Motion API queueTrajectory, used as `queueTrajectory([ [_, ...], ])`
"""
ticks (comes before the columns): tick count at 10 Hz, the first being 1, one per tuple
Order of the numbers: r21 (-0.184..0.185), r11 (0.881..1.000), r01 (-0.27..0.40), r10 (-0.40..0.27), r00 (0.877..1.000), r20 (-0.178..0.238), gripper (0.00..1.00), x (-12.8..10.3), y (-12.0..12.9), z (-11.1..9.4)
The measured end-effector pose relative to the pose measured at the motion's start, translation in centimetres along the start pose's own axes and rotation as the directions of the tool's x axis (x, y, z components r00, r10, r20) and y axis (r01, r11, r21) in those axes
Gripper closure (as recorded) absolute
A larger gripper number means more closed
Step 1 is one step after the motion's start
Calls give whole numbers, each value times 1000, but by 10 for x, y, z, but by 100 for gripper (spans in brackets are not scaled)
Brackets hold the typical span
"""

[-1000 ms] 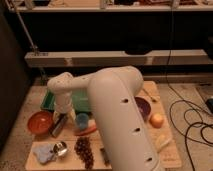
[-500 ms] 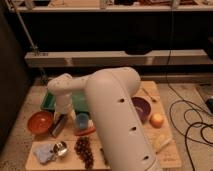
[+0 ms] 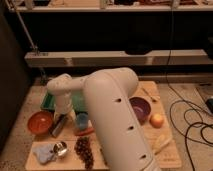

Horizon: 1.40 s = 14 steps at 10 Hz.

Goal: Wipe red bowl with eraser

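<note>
**Red bowl at the left edge, end effector just beside it**

The red bowl [image 3: 40,121] sits upright on the table [image 3: 170,159], close to the left edge, with its glossy inside open to the camera. Just to its right, the eraser [image 3: 56,128] shows as a small grey-and-dark oblong block that leans with its top towards the arm. It is near the bowl's right rim, but contact with the rim cannot be made out. The end effector [image 3: 60,119] hangs straight above the eraser, at the end of the white wrist, so it is right of the bowl and not over its middle. The end effector is spread, not pressed together or pinching the eraser.

Right of the eraser stands a small blue cup [image 3: 81,120], and an orange-red carrot-like piece [image 3: 85,132] lies in front of the cup. Behind the end effector lies a green tray [image 3: 76,101], partly hidden by the arm. In front of the bowl, near the front-left corner, are a pale blue cloth [image 3: 44,153] and a shiny metal cup [image 3: 61,148], with a bunch of dark grapes [image 3: 85,150] to their right. A narrow strip of bare wood separates the bowl from the cloth.

The thick white arm [image 3: 117,120] covers the middle of the table. Beyond it are a purple bowl [image 3: 140,109], an orange fruit [image 3: 157,120] and a pale yellow item [image 3: 162,143]. The front-right corner is bare wood. Black cables [image 3: 192,125] lie on the floor to the right
</note>
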Motion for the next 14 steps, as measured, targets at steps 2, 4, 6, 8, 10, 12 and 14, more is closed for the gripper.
queueTrajectory([
  [2, -7, 1000, 23, -23, 1000, 1, 64, -3, -4, 0],
  [4, -4, 1000, 28, -28, 1000, 10, 82, -4, -3, 0],
  [6, 14, 999, 31, -32, 999, 30, 99, -6, -4, -1],
  [8, 33, 999, 28, -29, 999, 39, 100, -6, -2, -9],
  [10, 57, 998, 33, -35, 999, 30, 100, -12, -2, -33],
  [12, 85, 995, 49, -50, 999, 0, 100, -22, -4, -74],
  [14, 106, 992, 68, -65, 997, -30, 100, -30, -7, -107],
])
